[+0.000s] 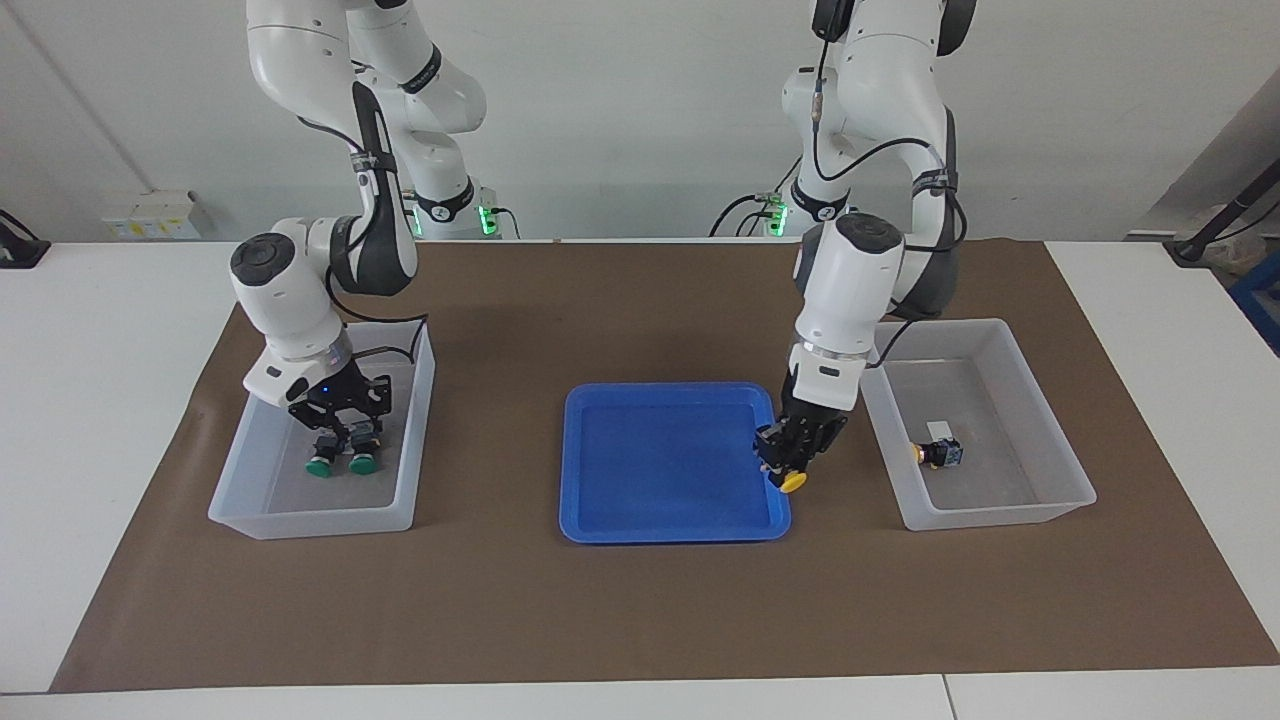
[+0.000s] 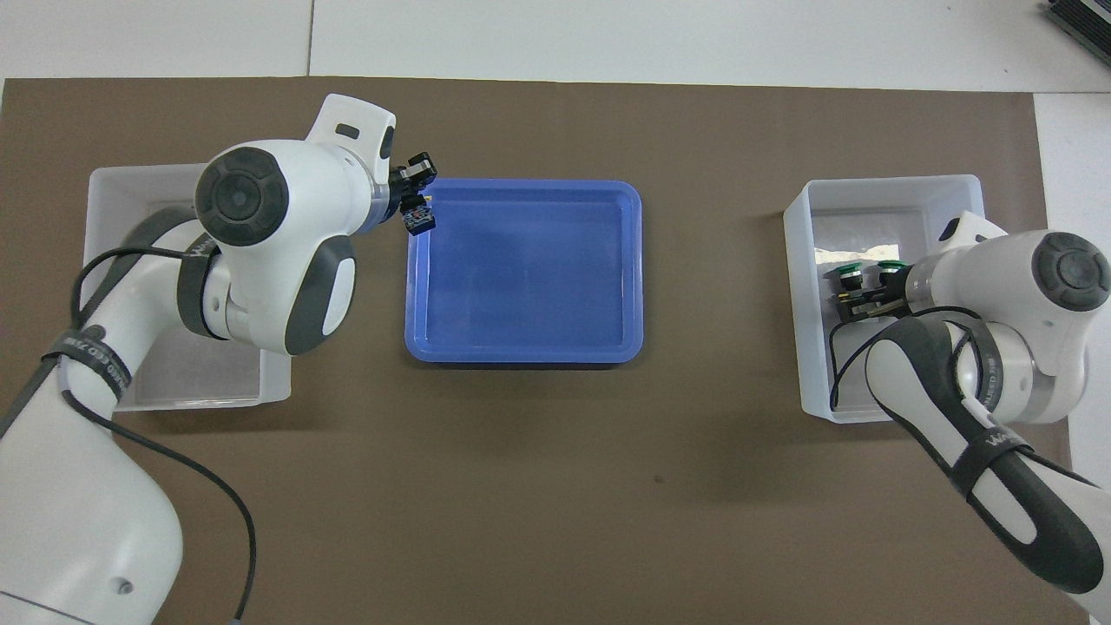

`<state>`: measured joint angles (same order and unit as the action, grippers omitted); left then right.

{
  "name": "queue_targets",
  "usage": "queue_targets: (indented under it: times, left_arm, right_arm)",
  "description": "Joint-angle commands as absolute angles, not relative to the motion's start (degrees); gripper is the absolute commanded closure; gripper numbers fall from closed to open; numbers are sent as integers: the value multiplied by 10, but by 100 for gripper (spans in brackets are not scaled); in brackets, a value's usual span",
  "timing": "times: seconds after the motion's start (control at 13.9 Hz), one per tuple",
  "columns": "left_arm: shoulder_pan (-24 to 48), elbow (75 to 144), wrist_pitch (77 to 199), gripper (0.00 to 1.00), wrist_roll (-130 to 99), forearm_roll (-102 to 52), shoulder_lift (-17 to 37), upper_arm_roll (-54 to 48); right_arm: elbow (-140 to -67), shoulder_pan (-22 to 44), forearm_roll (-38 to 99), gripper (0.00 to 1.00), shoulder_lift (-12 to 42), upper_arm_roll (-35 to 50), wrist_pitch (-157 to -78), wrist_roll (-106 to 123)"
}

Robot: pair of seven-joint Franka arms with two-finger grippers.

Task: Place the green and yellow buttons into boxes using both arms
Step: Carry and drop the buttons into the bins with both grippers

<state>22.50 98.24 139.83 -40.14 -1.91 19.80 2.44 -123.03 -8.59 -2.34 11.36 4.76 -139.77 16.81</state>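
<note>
Brown mat on table (image 1: 640,610). Left claw (image 1: 790,462) grips yellow button (image 1: 793,482) over blue tray (image 1: 600,500) rim. Right claw (image 1: 338,418) in box (image 1: 300,520) over green buttons (image 1: 362,463), grip unclear

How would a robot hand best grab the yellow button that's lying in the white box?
Probably by its black body, coming straight down from above. The yellow button lies on its side on the box floor, cap toward the blue tray, so the body's sides are free, apart from the walls.
</note>
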Motion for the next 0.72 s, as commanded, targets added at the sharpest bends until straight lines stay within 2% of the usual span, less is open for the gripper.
queue_targets:
  times: [0.0,0.07,0.14,0.22,0.5,0.65]
  left_arm:
    - [197,955,1288,100,-342,-21,164,21]
    - [187,950,1261,100,-320,-21,155,22]
    - [183,947,1239,100,-305,-20,148,25]
    - [179,947,1218,100,-296,-18,142,27]
    - [133,949,1164,100,-227,39,117,33]
    - [92,949,1164,100,-134,40,97,34]
  right_arm:
    - [-1232,-91,-4,13,113,52,-1402,187]
    - [-1228,-92,-4,9,113,52,-1398,187]
    - [-1222,-91,-4,0,109,52,-1397,187]
    - [-1210,-91,-4,0,103,52,-1386,179]
    - [-1124,-90,-4,0,62,54,-1250,78]
    - [-1055,-90,-5,0,51,56,-1169,39]
